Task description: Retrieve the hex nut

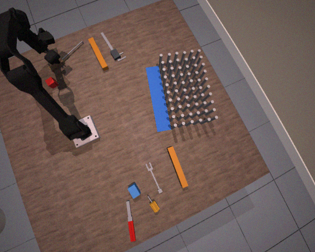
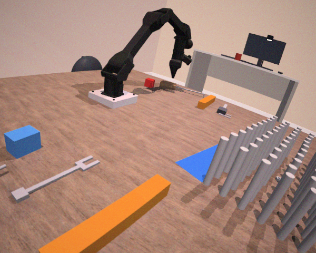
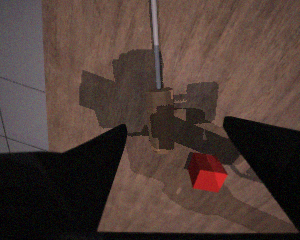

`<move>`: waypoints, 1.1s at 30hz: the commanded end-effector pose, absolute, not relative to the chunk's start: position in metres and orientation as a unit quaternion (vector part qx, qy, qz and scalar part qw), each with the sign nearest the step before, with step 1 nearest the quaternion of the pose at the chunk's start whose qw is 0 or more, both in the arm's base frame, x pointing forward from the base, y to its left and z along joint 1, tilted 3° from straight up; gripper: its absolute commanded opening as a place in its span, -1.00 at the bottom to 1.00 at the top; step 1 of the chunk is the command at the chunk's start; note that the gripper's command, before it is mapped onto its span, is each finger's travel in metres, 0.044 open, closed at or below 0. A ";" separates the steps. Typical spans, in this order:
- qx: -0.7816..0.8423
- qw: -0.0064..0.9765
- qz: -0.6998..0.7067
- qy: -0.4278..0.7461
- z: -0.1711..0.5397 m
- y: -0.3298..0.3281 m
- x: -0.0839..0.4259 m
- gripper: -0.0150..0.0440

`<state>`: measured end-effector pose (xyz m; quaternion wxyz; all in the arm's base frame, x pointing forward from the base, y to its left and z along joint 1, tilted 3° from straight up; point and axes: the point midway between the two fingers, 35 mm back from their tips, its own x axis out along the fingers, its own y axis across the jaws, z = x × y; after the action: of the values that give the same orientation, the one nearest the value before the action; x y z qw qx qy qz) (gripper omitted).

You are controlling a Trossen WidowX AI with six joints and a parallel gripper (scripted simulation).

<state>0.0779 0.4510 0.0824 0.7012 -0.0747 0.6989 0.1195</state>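
My gripper (image 1: 55, 63) (image 2: 173, 76) (image 3: 173, 125) is open and empty, pointing down above the wooden handle (image 2: 167, 84) (image 3: 161, 120) of a long thin metal rod tool (image 1: 73, 50) (image 2: 189, 90) (image 3: 155, 45). In the wrist view the handle lies between and below the fingers, not touched. The rod looks straight in the exterior view. The hex nut (image 2: 278, 178) lies on the table deep among the standing grey spacers (image 1: 160, 61) (image 2: 216, 160). The blue taped strip (image 1: 157, 100) (image 2: 199, 163) runs in front of the spacers, with no nut visible on it.
A red block (image 1: 51, 82) (image 2: 149, 83) (image 3: 209, 179) sits close to the handle. Orange bars (image 1: 97, 54) (image 1: 177, 166) flank the field. Also lying around are a grey two-pronged tool (image 1: 115, 54), a fork (image 1: 155, 177), a blue block (image 1: 134, 190), a screwdriver (image 1: 154, 206) and a red-handled tool (image 1: 131, 230).
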 end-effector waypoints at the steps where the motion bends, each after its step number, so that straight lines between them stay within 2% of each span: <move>1: -0.088 0.690 0.098 0.712 0.083 0.450 0.053 1.00; 22: -0.088 0.690 0.099 0.712 0.084 0.461 0.057 1.00; 28: -0.088 0.690 0.099 0.712 0.084 0.461 0.057 0.47; 33: -0.088 0.690 0.099 0.712 0.084 0.461 0.057 0.46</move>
<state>0.0571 0.4606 0.0834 0.6906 -0.0893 0.7107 0.0999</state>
